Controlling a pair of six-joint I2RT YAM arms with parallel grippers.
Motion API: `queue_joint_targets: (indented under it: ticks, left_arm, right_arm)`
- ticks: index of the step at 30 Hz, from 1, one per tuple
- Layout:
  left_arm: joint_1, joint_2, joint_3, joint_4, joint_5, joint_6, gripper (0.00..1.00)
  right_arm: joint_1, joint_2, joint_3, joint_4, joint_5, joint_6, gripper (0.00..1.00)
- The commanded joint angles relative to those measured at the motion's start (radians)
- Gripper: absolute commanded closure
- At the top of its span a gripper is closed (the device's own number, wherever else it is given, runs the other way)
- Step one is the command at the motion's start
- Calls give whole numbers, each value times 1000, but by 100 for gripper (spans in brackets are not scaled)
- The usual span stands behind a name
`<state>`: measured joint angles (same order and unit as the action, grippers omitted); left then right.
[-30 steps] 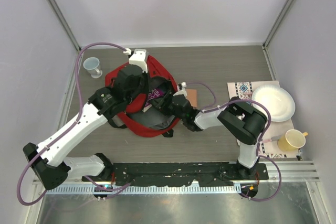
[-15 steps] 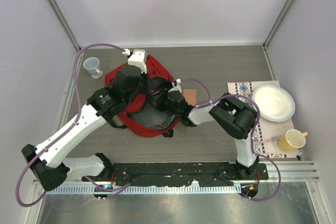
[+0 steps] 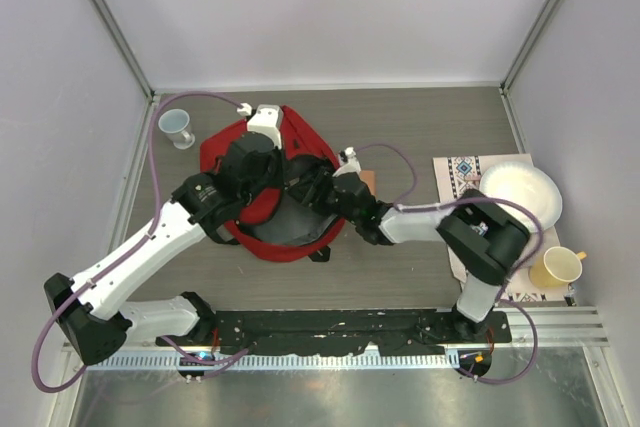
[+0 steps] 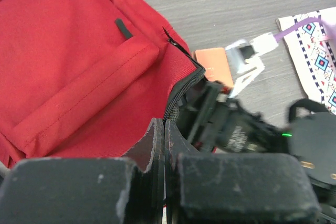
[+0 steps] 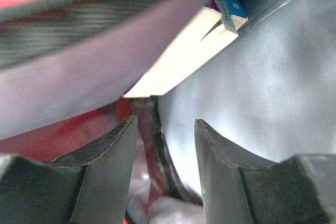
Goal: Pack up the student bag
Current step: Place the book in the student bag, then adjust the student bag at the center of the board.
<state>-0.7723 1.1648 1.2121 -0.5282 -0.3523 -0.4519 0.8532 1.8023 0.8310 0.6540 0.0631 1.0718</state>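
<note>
- Currently the large red fabric backpack with black zippers (image 4: 79, 61) lies on the grey wood-grain table (image 4: 236, 3), left of centre, with both arms over it.
- Left gripper (image 4: 160, 129): its jaws are pressed narrow, apparently pinching the zipper rim to hold the mouth open. The cloth between them is hidden. If that thin pinch slips, the flap would likely drop over the opening and onto the right arm.
- Right gripper (image 5: 160, 129): it is deep inside the bag, moderately spread and gripping nothing. Books with white page edges and blue and purple covers lie just beyond its tips against the pale grey lining (image 5: 262, 87).
- A dark red fold sits between the spread fingers. I judge a careless retreat could snag that fold, or the zipper teeth, and drag the whole bag.
- The books' near end is close to one fingertip, so a sideways pull might hook them back out.
- The small orange card (image 4: 212, 64) lies on the table beside the bag's mouth. A shifting bag could push it.
</note>
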Motion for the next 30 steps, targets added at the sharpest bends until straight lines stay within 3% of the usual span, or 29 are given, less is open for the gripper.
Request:
queue_joint_targets:
  ticks: [1, 8, 14, 30]
  left_arm:
    - [-4, -21, -16, 36, -22, -25, 100]
    - [-4, -13, -23, 28, -11, -30, 100]
    - [-4, -21, -69, 45, 19, -42, 100]
    - [-4, -14, -128, 83, 70, -59, 100]
  right_arm:
    - [4, -228, -87, -142, 70, -184, 43]
    - [4, -490, -162, -428, 138, -159, 42]
    - [4, -655, -268, -528, 129, -18, 43]
    - [-20, -427, -213, -383, 26, 57, 49]
